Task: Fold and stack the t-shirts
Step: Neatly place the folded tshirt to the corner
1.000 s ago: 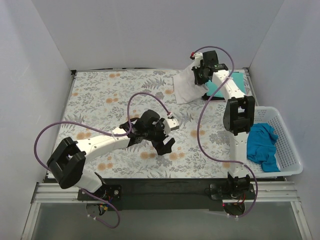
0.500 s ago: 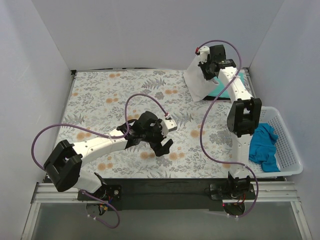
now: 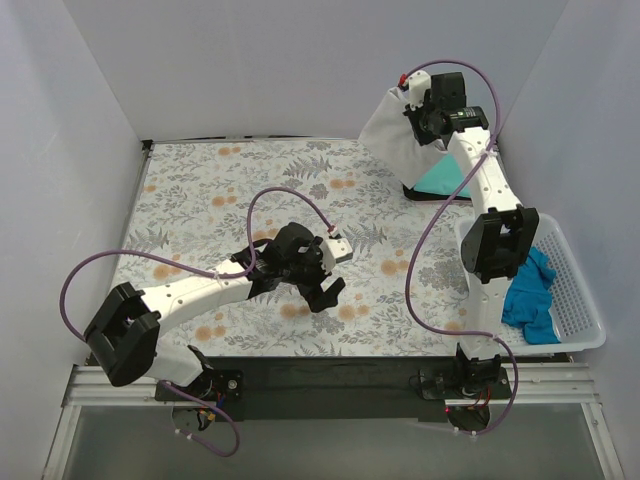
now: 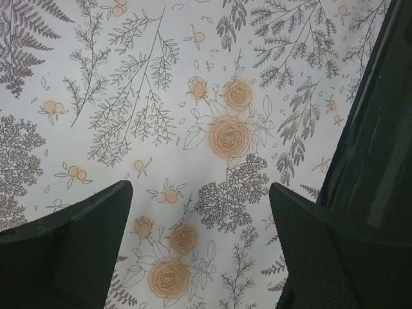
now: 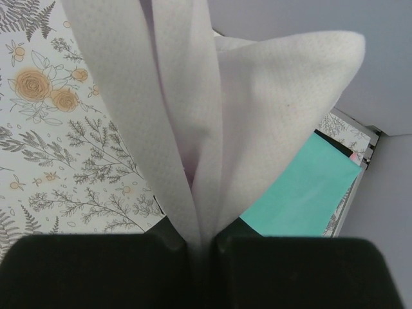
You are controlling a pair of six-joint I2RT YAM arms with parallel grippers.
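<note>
Over the last second my left arm barely shifted, while the right one climbed higher and further back with its load. Nearest me, the left gripper (image 3: 327, 296) hovered low over the floral table (image 3: 200, 200), its jaws spread wide with nothing between them. In its wrist view only the printed cloth showed between the fingers (image 4: 71, 251).

To the right, the bright blue t-shirt (image 3: 528, 295) lay crumpled in the white basket (image 3: 583, 300), not yet folded.

At the far right corner the teal t-shirt (image 3: 441, 182) lay flat on a dark one (image 3: 413, 192). Above them the right gripper (image 3: 416, 112) had its jaws clamped on the white t-shirt (image 3: 392, 140). The shirt hung clear of the table in loose folds.

I judged this to be the stacking step for the white shirt. The next move called for lowering it squarely onto the teal one and letting it settle flat before release, since a hanging fold can slump open.

I could read no brand, label or writing anywhere.
</note>
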